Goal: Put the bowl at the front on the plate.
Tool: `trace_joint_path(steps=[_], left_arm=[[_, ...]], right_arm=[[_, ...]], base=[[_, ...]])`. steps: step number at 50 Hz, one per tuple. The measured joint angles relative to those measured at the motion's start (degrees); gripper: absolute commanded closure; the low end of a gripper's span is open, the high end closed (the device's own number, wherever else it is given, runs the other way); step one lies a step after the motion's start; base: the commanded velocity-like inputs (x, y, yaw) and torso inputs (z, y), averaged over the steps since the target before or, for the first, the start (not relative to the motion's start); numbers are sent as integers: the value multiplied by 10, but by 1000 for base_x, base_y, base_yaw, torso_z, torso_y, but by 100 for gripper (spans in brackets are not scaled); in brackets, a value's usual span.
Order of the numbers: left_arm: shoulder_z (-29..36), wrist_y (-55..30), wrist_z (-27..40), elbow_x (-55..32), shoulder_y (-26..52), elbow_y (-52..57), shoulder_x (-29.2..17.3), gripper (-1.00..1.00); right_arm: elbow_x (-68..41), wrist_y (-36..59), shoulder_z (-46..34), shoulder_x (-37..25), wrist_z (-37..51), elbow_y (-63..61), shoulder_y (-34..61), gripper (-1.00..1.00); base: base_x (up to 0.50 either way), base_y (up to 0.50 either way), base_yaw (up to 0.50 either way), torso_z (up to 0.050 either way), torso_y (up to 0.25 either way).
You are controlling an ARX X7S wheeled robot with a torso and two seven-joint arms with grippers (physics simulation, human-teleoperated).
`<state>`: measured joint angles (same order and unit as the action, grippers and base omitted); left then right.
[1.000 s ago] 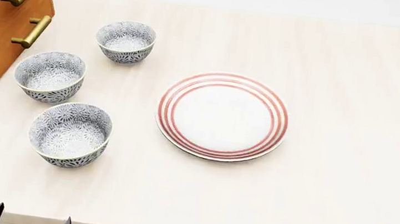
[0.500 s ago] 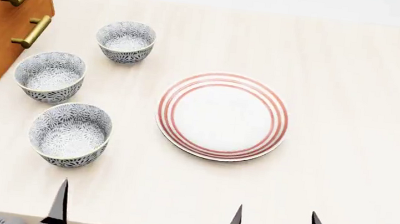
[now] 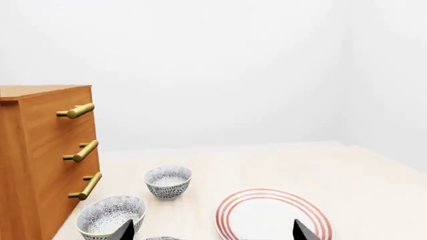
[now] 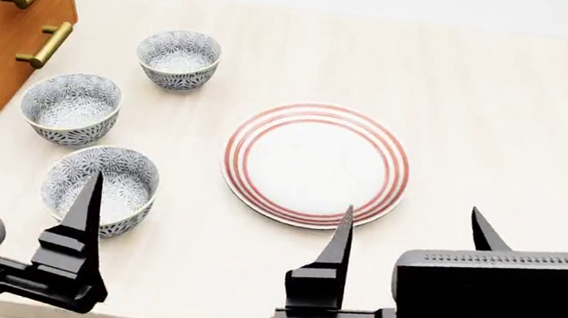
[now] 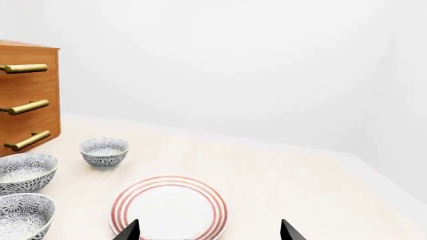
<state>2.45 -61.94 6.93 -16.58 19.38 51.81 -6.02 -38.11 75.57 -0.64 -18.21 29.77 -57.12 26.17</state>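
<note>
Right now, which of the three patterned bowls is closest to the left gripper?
The front bowl, nearest the table's front edge; the left gripper's right finger overlaps it in the head view. The middle bowl and back bowl sit farther away.

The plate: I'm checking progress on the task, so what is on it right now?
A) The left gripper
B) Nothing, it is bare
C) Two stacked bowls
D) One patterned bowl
B: the plate shows only its red rings and bare white middle, while all three bowls, including the front bowl, stand on the table to its left, apart from it.
</note>
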Motion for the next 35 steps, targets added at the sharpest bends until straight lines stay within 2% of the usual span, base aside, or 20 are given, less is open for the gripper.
trace_joint_path(steps=[5, 10, 18, 25, 35], left_arm=[[-26, -84, 5, -34, 60, 30, 13, -100], [-63, -158, 36, -106, 123, 49, 20, -100], [-130, -224, 190, -337, 218, 29, 4, -100], [-159, -241, 331, -524, 283, -8, -22, -100], [-162, -235, 463, -680, 353, -54, -56, -100]], right_arm=[[-166, 55, 22, -20, 115, 12, 77, -100], [-326, 79, 17, -47, 242, 40, 155, -100], [-522, 78, -28, -94, 403, 89, 277, -100], [-625, 66, -74, -122, 485, 122, 364, -100], [-685, 57, -108, -145, 524, 153, 435, -100]], base=[[0, 0, 0, 0, 0], [0, 0, 0, 0, 0], [0, 0, 0, 0, 0], [0, 0, 0, 0, 0], [0, 0, 0, 0, 0]])
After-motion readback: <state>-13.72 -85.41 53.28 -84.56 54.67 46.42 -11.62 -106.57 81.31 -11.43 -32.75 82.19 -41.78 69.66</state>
